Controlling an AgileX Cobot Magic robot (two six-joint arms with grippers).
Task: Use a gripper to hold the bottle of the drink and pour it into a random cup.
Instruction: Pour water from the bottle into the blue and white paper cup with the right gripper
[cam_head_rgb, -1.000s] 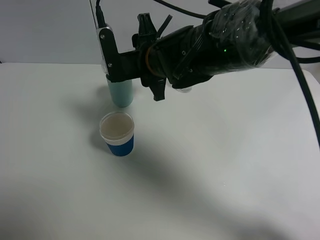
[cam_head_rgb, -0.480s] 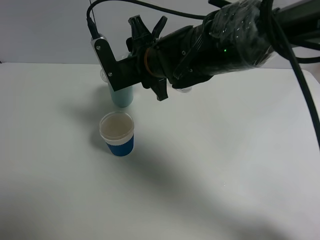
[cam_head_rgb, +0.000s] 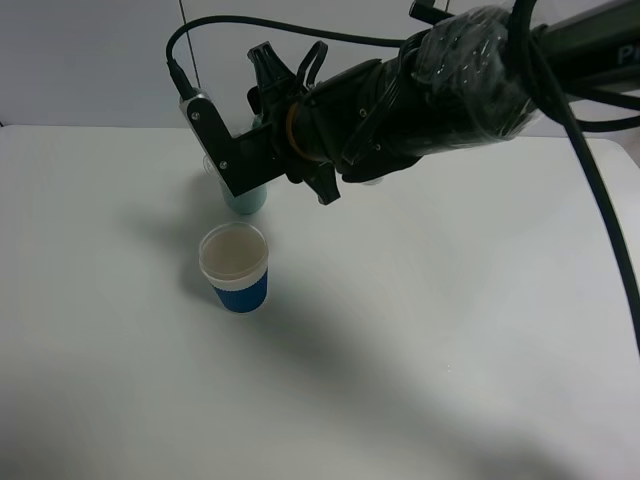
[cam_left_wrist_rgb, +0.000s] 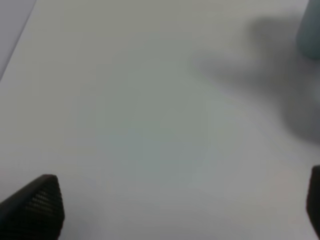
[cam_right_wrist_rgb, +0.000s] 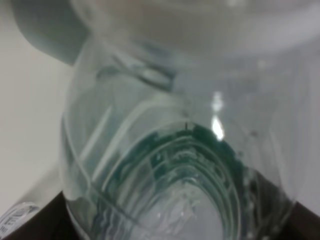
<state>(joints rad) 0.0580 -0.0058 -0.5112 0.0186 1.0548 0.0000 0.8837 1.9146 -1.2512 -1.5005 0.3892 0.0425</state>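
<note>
Bottle (cam_right_wrist_rgb: 165, 165) is up in the air, clamped in the right gripper (cam_head_rgb: 225, 160). The jaws are closed snug on its body, with a dark finger at each side in the wrist view. Up close you get the clear body and green label, and the shoulder narrows toward the camera. From overhead the gripper leans with its upper end over to the left, so the bottle looks tilted off vertical. It's mostly hidden behind the finger though, and I can't tell exactly where the mouth points.

Table (cam_head_rgb: 450, 330) is plain white, with a pale wall (cam_head_rgb: 90, 60) behind. Blue cup (cam_head_rgb: 236, 268) stands upright nearer the camera, apart from the gripper. Teal cup sits right behind the gripper, half covered by it. Black arm (cam_head_rgb: 450, 90) with cables crosses in from the right. Left gripper (cam_left_wrist_rgb: 175, 202) hangs over bare table, jaws wide apart, holding nothing.
</note>
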